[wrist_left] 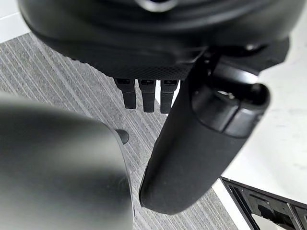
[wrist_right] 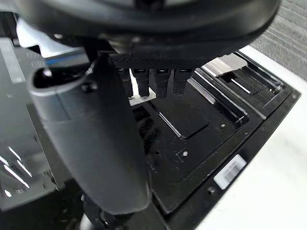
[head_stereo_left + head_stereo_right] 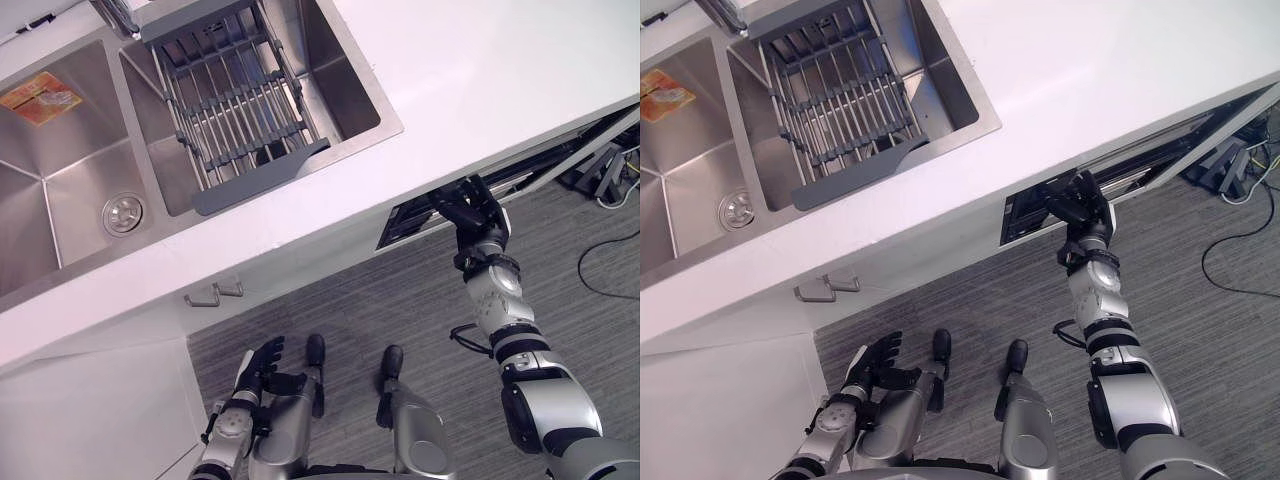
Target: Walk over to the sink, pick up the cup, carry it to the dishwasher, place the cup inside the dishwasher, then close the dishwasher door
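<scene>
- The right hand [image 3: 478,212] is reaching into the half-open dishwasher door [image 2: 192,124], fingers stretched out and holding nothing.
- The left hand [image 3: 258,365] is hanging low, fingers relaxed.
- Neither hand is carrying the cup; I cannot tell where it is.
- Closing well likely means pushing the door's outer face squarely and keeping fingers out of the gap.

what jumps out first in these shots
The right hand reaches to the top edge of the partly open dishwasher door under the white counter. To the left lies the steel double sink, with a grey dish rack spanning its right basin. The left hand hangs open, low down.
</scene>
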You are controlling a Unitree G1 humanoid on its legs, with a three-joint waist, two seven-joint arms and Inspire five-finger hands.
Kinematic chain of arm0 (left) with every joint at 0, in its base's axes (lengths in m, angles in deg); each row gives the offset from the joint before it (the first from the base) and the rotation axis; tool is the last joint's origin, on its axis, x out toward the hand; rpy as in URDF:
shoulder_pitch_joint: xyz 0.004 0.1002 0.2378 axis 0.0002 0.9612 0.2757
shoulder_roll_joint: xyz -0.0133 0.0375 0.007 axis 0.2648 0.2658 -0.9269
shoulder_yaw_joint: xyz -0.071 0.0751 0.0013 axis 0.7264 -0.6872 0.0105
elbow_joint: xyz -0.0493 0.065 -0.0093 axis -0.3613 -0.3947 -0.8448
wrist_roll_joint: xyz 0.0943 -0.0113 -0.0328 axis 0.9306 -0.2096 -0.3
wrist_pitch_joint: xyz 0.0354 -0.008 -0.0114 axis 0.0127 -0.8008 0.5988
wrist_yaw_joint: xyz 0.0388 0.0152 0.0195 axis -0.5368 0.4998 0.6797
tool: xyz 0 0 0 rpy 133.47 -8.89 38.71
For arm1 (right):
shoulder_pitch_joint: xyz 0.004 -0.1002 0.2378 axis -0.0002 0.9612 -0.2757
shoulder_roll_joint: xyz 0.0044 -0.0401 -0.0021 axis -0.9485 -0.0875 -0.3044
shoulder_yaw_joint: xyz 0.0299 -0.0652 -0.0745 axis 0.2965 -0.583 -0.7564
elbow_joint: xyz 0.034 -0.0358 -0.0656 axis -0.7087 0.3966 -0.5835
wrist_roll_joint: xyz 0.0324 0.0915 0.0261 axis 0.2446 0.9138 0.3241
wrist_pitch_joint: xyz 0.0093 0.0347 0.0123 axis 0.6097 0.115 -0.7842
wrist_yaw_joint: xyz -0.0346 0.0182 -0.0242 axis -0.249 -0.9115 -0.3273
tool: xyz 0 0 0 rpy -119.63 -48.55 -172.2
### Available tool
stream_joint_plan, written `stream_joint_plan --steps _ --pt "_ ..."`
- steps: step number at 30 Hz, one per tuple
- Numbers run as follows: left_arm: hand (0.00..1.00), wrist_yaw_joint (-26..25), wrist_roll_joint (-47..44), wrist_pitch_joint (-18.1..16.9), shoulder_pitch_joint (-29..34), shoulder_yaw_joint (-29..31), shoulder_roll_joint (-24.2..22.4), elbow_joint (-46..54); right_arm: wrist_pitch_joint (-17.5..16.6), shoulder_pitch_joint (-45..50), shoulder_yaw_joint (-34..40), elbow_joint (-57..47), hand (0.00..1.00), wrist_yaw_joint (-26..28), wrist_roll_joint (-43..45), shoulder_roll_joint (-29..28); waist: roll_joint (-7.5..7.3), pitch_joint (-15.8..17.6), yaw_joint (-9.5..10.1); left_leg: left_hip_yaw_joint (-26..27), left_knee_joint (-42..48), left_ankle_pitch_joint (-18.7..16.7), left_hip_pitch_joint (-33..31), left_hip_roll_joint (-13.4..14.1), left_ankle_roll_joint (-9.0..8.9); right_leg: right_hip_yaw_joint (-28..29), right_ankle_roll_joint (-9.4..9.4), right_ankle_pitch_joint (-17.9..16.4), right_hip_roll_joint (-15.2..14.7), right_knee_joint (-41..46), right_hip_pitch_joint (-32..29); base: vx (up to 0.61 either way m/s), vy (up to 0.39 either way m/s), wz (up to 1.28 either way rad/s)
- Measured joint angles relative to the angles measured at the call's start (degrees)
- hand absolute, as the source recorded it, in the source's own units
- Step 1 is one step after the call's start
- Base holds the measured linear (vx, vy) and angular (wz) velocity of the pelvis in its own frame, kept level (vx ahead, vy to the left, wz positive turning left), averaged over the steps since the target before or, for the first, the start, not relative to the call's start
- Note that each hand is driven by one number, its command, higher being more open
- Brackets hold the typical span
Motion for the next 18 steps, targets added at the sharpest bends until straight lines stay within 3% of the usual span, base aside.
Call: stream_joint_plan --steps 6,13,16,18 --pt "0.9 -0.1 0.2 0.1 -0.4 -1.6 -0.2 -0.1 0.2 0.8 -3.2 -1.2 0.9 -0.2 -4.8 1.5 0.17 -0.1 -0.1 -0.4 -0.6 0.7 0.1 1.4 -1.37 -0.3 -0.69 0.0 1.1 -0.1 -0.3 0.01 -0.042 0.0" --pt "0.9 -0.3 0.6 0.9 -0.4 -2.5 -0.9 -0.7 0.2 15.3 -3.8 -13.7 0.9 3.6 -14.2 0.9 0.05 -0.5 -0.54 -0.6 -3.7 1.5 2.9 1.4 -1.74 -0.2 -0.77 -0.8 1.5 -0.1 1.2 0.05 -0.012 0.02" --pt "0.9 -0.3 1.5 1.3 -0.3 -2.6 -0.9 -2.7 0.9 24.0 -4.3 -14.7 0.9 6.0 -18.9 -4.0 -0.54 -3.9 -0.37 -0.8 -5.3 1.6 4.6 1.3 -1.8 -0.2 -0.23 -1.5 1.4 -0.1 2.5 0.07 0.0 0.08" --pt "0.9 -0.4 2.3 1.6 0.3 -2.3 -0.6 -3.9 1.2 30.6 -4.2 -16.2 0.9 6.2 -22.9 -7.5 -1.91 -6.5 -0.37 -1.1 -6.5 1.7 6.0 0.9 -1.74 -0.3 -0.26 -2.5 1.0 -0.1 3.5 0.08 0.014 0.09"
